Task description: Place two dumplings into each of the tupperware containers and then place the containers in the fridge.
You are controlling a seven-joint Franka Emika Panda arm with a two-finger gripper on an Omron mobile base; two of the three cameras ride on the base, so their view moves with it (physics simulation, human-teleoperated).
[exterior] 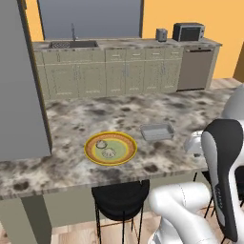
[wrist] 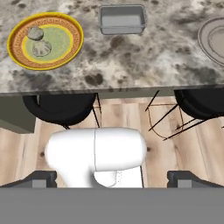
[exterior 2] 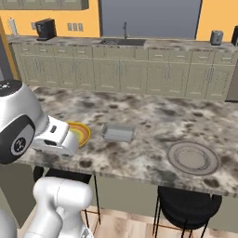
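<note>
Kitchen island w/ marbled counter (exterior: pixel 71 119) ahead; gripper (wrist: pixel 112 179) hangs back over the floor, short of the counter edge, jaws spread wide, holding nothing. Nearest, ahead-left: yellow plate (wrist: pixel 17 33) w/ 2 dumplings (wrist: pixel 39 41). Ahead, slightly further: 1 tupperware container (wrist: pixel 122 19), looks empty. Grey plate (wrist: pixel 210 39) ahead-right. Step, as I judge: next pick not yet begun. Next: reach fwd-left, drop over a dumpling, close.

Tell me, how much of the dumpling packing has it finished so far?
One container looks filled and put away already. Two dumplings sit on the yellow plate, and the one plastic container in sight is empty on the counter. The tool hangs open and empty, back from the counter edge. Filling the last container and putting it in the fridge remain.
</note>
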